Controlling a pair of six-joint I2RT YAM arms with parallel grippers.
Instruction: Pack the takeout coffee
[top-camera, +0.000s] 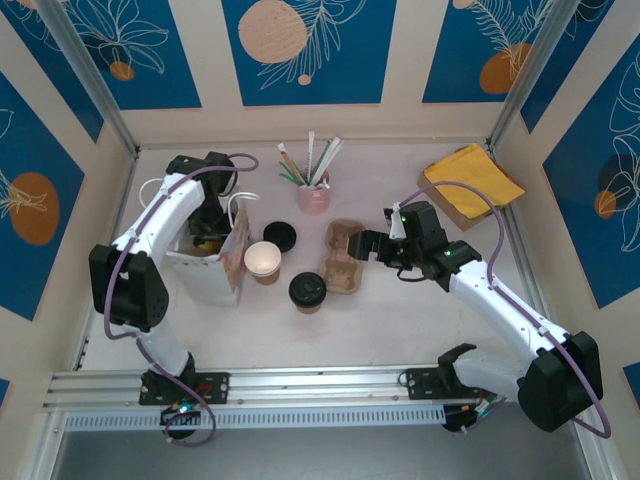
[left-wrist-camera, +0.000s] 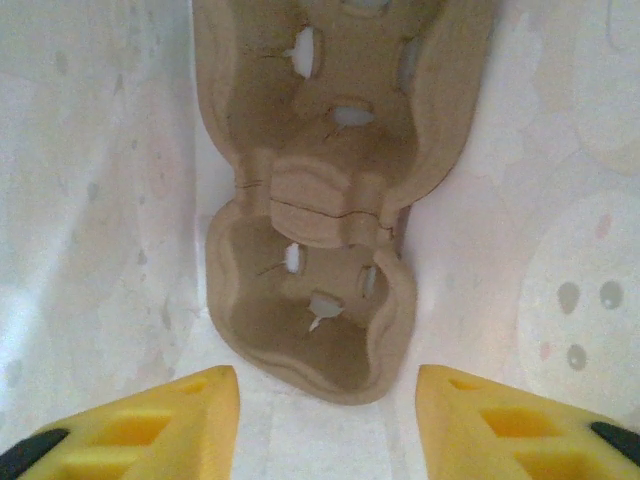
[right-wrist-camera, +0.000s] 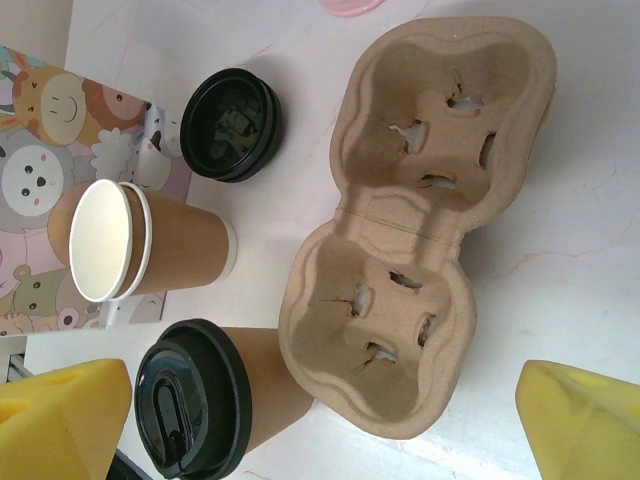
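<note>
The takeout coffee (top-camera: 308, 291), a brown kraft cup with a black lid, stands mid-table; it also shows at the lower left of the right wrist view (right-wrist-camera: 215, 400). A two-cup pulp carrier (top-camera: 345, 256) lies just right of it. My right gripper (top-camera: 364, 246) hovers open over the carrier's right side, and the carrier (right-wrist-camera: 410, 220) sits ahead of the empty yellow fingertips (right-wrist-camera: 70, 425). My left gripper (top-camera: 206, 241) is half open and closing, reaching down into the white paper bag (top-camera: 222, 262). Another pulp carrier (left-wrist-camera: 320, 200) lies on the bag's floor, ahead of the left gripper (left-wrist-camera: 328, 425).
An open brown cup (top-camera: 263, 261) with a pale inside stands beside the bag, with a loose black lid (top-camera: 280, 237) behind it. A pink cup of straws (top-camera: 313, 190) stands at the back. A yellow cloth on a brown box (top-camera: 470, 180) is at the back right.
</note>
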